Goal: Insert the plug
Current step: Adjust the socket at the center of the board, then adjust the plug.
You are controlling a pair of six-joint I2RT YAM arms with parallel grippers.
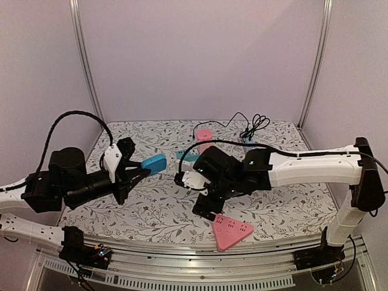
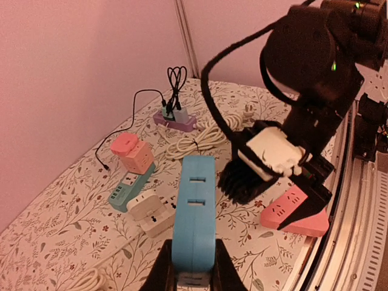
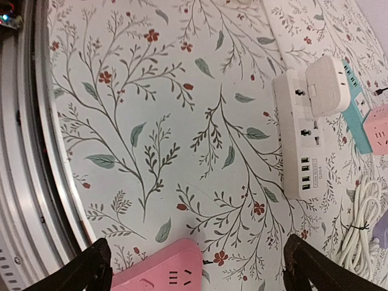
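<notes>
Two grippers: my left gripper (image 1: 138,171) and my right gripper (image 1: 205,209), both over the flowered table (image 1: 151,212).
Left fingers: pinched on the near end of the blue power strip (image 2: 193,212), one finger on each long side. The strip is held off the table, pointing toward my other arm, its slots facing my wrist camera.
Right fingers: spread wide with nothing between them, hanging low over the cloth.
Pink triangular strip (image 1: 232,232): flat at the near edge of the table, just beside my right fingers. From that wrist, its corner shows low between the two fingers.
White plug (image 2: 249,109): lying on the cloth by the coiled white cord (image 2: 197,138), beyond my right arm and well apart from the blue power strip. I cannot tell its prongs clearly.
White strip (image 3: 298,142): flat on the cloth, with a white adapter (image 3: 327,85) sitting on one end.
Beside it: a teal strip (image 3: 357,115) and a pink cube (image 2: 134,154).
Far side: a purple strip (image 2: 174,120) with a black cable (image 2: 176,79) plugged in.
</notes>
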